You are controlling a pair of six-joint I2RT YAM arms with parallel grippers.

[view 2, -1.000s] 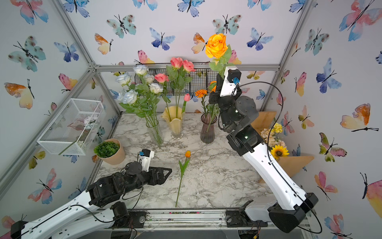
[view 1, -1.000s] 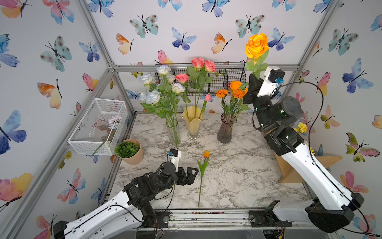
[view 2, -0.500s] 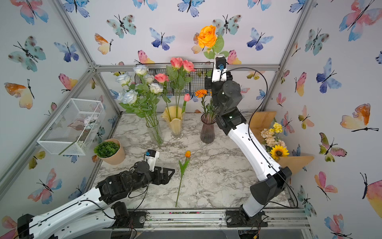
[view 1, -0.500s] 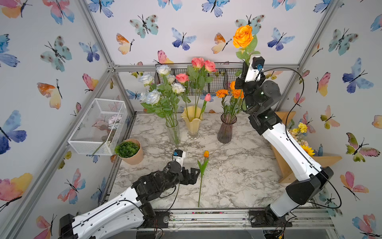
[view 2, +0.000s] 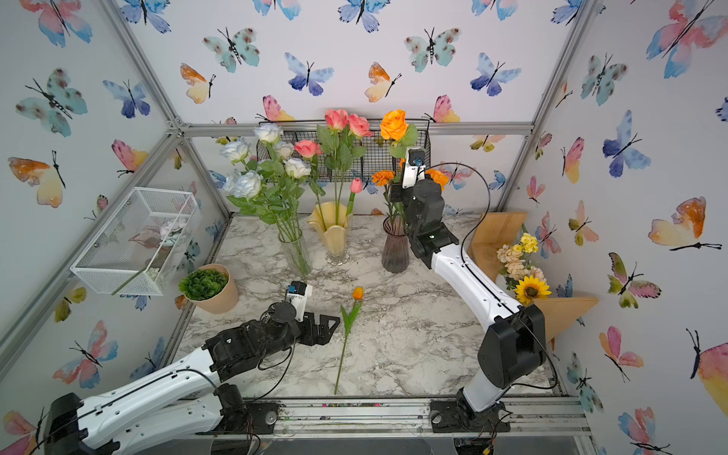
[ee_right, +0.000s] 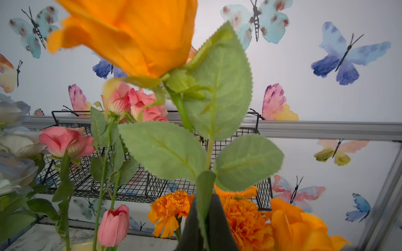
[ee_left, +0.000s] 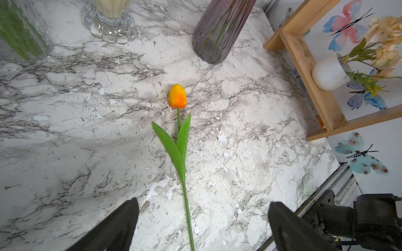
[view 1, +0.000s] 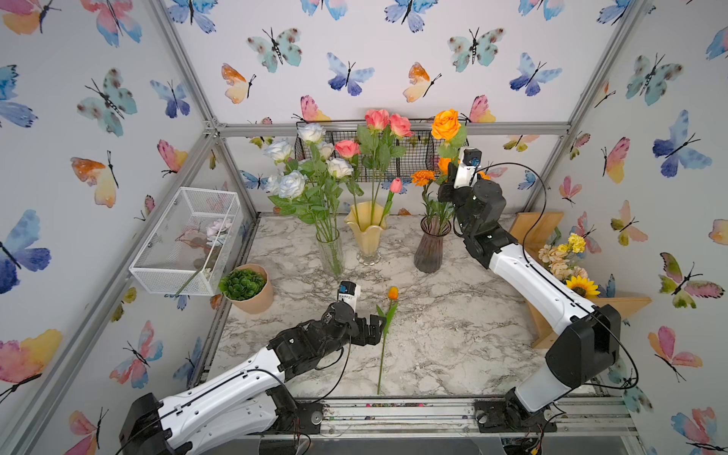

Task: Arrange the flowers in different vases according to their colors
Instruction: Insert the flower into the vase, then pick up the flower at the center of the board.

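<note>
My right gripper [ee_right: 205,203] is shut on the stem of an orange rose [view 1: 446,124], which it holds upright above the ribbed purple vase [view 1: 431,248]. That vase has orange marigolds [view 1: 422,177] in it. The rose's lower stem is hidden among the other stems. White roses [view 1: 291,183] stand in the clear glass vase [view 1: 330,252], and pink roses [view 1: 378,118] in the yellow vase [view 1: 367,234]. An orange tulip [view 1: 392,293] lies flat on the marble. My left gripper [ee_left: 202,208] is open above the marble, just left of the tulip's stem and not yet around it.
A white wire basket [view 1: 185,240] hangs on the left wall, with a tan pot of succulent [view 1: 246,287] below it. A black wire basket [view 1: 413,153] is on the back wall. At the right, a wooden shelf [view 1: 626,305] holds a sunflower bouquet [view 1: 567,260].
My right arm has swung left and lowered the orange rose down over the purple vase. My left gripper has crept forward toward the tulip's stem and is still open.
</note>
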